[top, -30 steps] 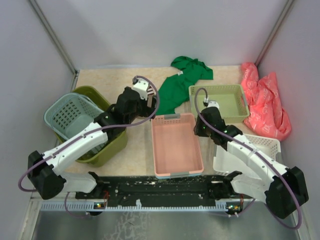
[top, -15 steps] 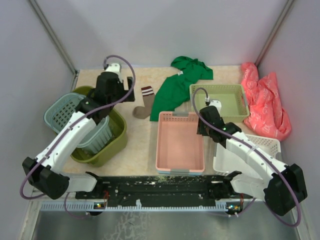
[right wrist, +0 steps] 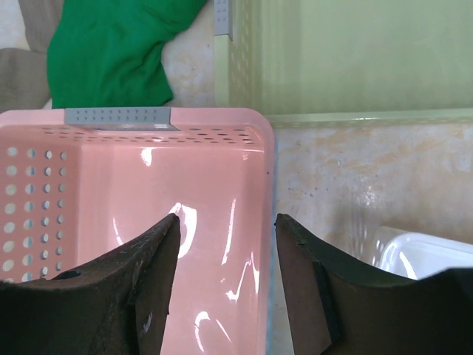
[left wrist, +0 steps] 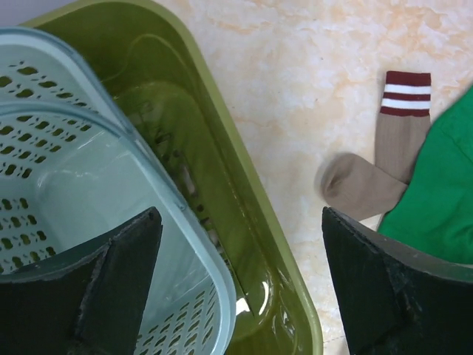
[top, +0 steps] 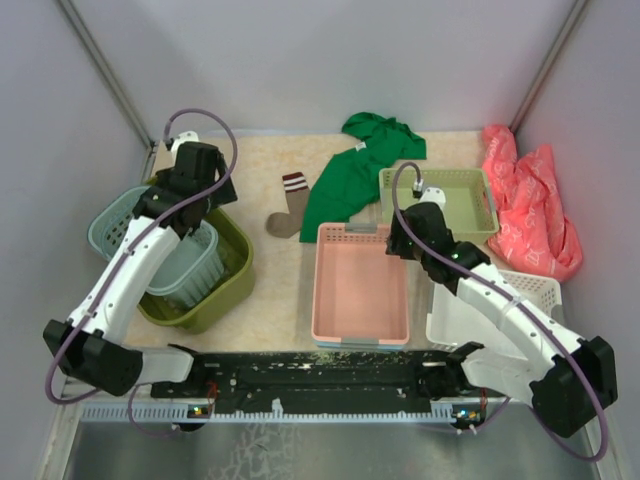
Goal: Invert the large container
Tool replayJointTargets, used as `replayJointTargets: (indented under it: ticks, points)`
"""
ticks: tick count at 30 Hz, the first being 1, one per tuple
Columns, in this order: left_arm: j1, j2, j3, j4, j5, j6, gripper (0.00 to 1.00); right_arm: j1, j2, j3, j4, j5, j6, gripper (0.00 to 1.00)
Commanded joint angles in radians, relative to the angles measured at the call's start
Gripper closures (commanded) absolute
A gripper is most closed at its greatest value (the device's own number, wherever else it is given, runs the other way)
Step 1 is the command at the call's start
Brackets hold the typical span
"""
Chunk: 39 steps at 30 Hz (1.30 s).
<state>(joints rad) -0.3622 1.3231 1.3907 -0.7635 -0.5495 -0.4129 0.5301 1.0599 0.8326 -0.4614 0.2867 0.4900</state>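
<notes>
— Two items to confirm: grip state and container position.
— Left end effector (left wrist: 240, 214): fingers spread wide, nothing held, hovering over the far end of the large container (top: 228, 285). Right end effector (right wrist: 225, 218): fingers apart, empty, above the far right corner of the pink tray (top: 360, 290).
— Container?
— Upright, mouth up, on the left side of the counter (top: 275, 280). Teal basket (top: 185, 265) sits tilted inside it.

A lab test booth: plain grey panel walls (top: 330, 60) enclose a marbled tabletop (top: 280, 280) with a mounting rail (top: 320, 375).
</notes>
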Motion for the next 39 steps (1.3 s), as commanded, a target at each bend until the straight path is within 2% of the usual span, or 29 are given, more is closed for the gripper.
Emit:
replayJointTargets:
  ticks: [1,7,14,18,25,27,29,37,39]
  points:
    - [0.004,-0.066,-0.025,-0.06,-0.08,-0.068,0.07,0.005,0.002,0.033,0.069,-0.037,-0.003,0.45]
    - [0.031,-0.091,-0.105,-0.076,-0.075,-0.099,0.09,0.045,0.052,0.101,0.147,-0.093,-0.015,0.43]
    - [0.131,-0.076,-0.165,-0.025,0.159,-0.058,0.11,0.232,0.258,0.317,0.217,-0.115,-0.009,0.36]
    - [0.135,-0.087,-0.203,-0.019,0.228,-0.052,0.22,0.292,0.4,0.435,0.25,-0.195,0.016,0.34]
    - [0.146,-0.104,-0.249,-0.019,0.214,-0.028,0.46,0.304,0.541,0.533,0.283,-0.287,0.073,0.34]
    - [0.155,-0.101,-0.257,-0.03,0.201,-0.032,0.58,0.308,0.569,0.549,0.295,-0.299,0.074,0.34]
    - [0.165,-0.105,-0.254,-0.048,0.188,-0.034,0.65,0.315,0.601,0.568,0.31,-0.311,0.079,0.34]
    - [0.193,-0.178,-0.213,-0.148,0.152,-0.005,0.66,0.336,0.796,0.706,0.329,-0.385,0.121,0.35]
    - [0.196,-0.192,-0.215,-0.167,0.145,-0.007,0.62,0.345,0.856,0.767,0.314,-0.411,0.126,0.36]
